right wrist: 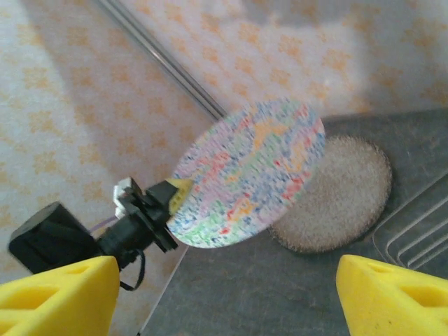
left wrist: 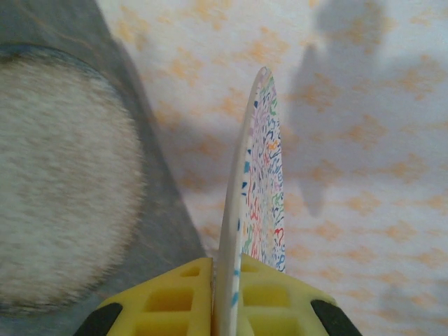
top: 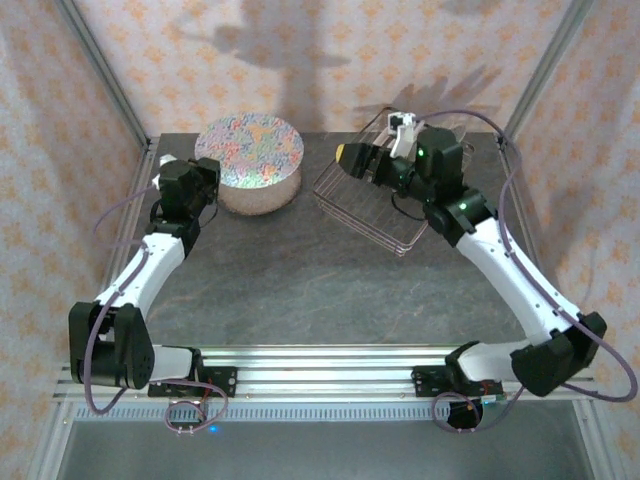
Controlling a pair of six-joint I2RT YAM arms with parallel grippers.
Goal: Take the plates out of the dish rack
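Now the left gripper clamps the large multicolour-speckled plate above the round beige mat, far left (right gripper gapes empty by the wire dish rack); next, probably, lower and release.

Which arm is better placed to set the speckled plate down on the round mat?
Left. The left end effector is shut on the plate, holding it over the mat. The right end effector is open and empty, by the dish rack.

Table ctr free, rack back-R
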